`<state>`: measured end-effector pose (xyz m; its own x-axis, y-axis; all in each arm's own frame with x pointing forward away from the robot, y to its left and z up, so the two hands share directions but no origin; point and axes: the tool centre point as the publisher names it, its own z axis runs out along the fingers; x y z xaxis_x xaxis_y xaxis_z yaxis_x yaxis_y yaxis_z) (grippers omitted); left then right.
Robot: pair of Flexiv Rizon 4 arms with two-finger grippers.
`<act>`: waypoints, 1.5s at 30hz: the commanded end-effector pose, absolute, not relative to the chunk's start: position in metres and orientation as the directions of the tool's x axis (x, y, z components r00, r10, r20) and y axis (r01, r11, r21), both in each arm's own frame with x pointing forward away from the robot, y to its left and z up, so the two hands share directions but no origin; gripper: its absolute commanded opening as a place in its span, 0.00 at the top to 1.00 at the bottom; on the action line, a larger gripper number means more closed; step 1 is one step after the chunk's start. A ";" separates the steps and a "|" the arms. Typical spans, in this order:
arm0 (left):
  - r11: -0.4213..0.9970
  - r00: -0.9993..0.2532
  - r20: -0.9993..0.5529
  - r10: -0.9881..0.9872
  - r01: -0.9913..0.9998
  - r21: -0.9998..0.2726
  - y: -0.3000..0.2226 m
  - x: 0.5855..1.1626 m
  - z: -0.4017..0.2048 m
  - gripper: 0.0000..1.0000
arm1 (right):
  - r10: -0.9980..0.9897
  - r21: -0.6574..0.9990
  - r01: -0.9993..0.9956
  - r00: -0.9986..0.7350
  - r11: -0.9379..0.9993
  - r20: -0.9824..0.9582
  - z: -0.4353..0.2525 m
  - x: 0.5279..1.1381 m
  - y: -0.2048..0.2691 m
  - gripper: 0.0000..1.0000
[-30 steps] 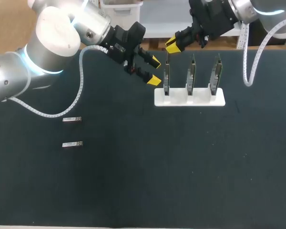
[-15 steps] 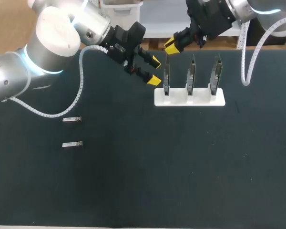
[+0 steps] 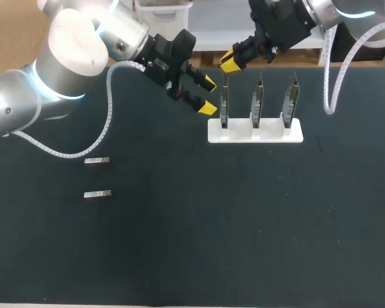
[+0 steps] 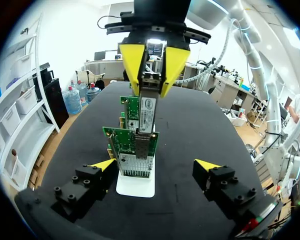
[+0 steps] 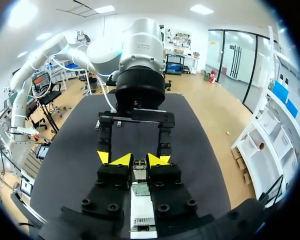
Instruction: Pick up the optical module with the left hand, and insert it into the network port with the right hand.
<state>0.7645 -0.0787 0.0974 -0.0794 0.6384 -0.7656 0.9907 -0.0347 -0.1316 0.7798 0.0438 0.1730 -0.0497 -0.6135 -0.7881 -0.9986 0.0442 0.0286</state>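
My right gripper (image 3: 230, 61) is shut on a silver optical module (image 4: 147, 107) and holds it upright over the leftmost of three green network cards (image 3: 224, 106). In the left wrist view the module's lower end sits at the top edge of the nearest card (image 4: 132, 142), above its metal port cage (image 4: 135, 166). In the right wrist view the module (image 5: 140, 172) is clamped between the yellow tips of the right gripper (image 5: 136, 160). My left gripper (image 3: 209, 95) is open just left of that card, with nothing between its fingers (image 4: 101, 166).
The cards stand in a white holder (image 3: 269, 133) at the back middle of the black table. Two more optical modules (image 3: 97, 160) (image 3: 97, 194) lie flat on the left side. The front half of the mat is bare.
The right gripper with the module has drifted slightly left over the leftmost card. The left arm has not moved.
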 end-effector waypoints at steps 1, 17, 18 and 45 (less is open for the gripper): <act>-0.033 -0.080 -0.764 0.641 0.991 -0.132 -0.079 0.765 0.098 0.00 | -0.613 0.029 -0.999 -0.048 0.041 -0.789 0.173 0.782 0.043 1.00; -0.033 -0.080 -0.764 0.641 0.991 -0.132 -0.079 0.765 0.098 0.00 | -0.621 0.035 -0.999 -0.051 0.037 -0.782 0.170 0.784 0.043 1.00; -0.033 -0.080 -0.764 0.641 0.991 -0.132 -0.079 0.765 0.098 0.00 | -0.621 0.035 -0.999 -0.051 0.037 -0.783 0.171 0.784 0.042 1.00; -0.033 -0.080 -0.764 0.641 0.991 -0.132 -0.079 0.765 0.098 0.00 | -0.627 0.045 -0.998 -0.062 0.043 -0.776 0.174 0.781 0.045 1.00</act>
<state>0.7645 -0.0787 0.0974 -0.0794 0.6384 -0.7656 0.9907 -0.0347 -0.1316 0.7812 0.0447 0.1746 -0.0614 -0.6278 -0.7759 -0.9981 0.0414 0.0454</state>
